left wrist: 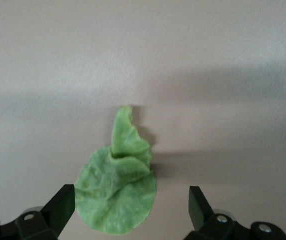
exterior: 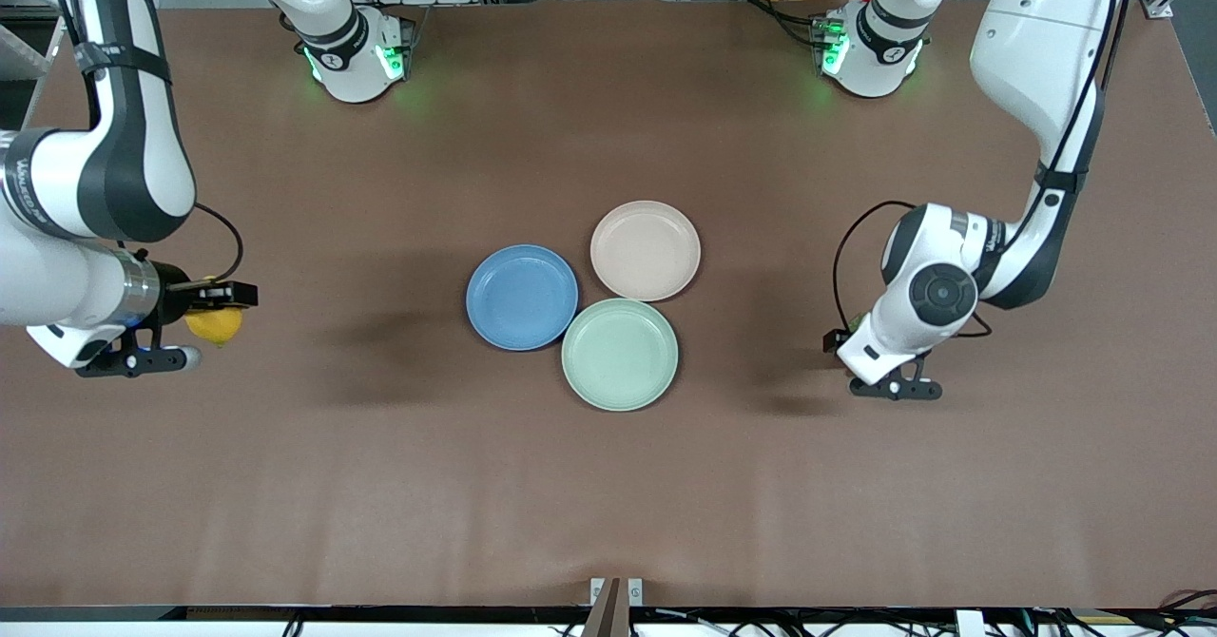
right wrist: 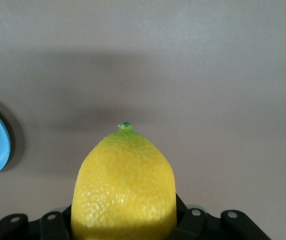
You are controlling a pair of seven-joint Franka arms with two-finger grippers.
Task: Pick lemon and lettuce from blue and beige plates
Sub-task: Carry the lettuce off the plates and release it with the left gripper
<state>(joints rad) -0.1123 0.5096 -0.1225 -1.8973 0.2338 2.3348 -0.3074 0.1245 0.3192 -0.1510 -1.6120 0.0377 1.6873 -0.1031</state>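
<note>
Brown matte tabletop [exterior: 608,485] spans the scene, with both robot bases along its upper edge. Toward the right arm's end of the table, the right gripper [exterior: 217,306] hangs high over bare tabletop, clamped on the small oval yellow lemon [exterior: 215,324], whose pebbled rind fades to a greenish tip with a tiny stem nub. At the centre sit three round shallow plates, all empty: the medium blue plate [exterior: 522,296], the pale pinkish beige plate [exterior: 645,250] and a pale mint-green plate [exterior: 619,354], the last nearest the front camera. Toward the left arm's end, the left gripper [left wrist: 131,202] hovers with its jaws spread wide over the wrinkled light green lettuce leaf [left wrist: 116,190], which lies on the table between the fingers, flat at one end and curling up into a narrow tip. Likely risks: the smooth, rounded lemon could squirm out of the pinch, and the leaf may catch on a finger as the arm lifts.
</note>
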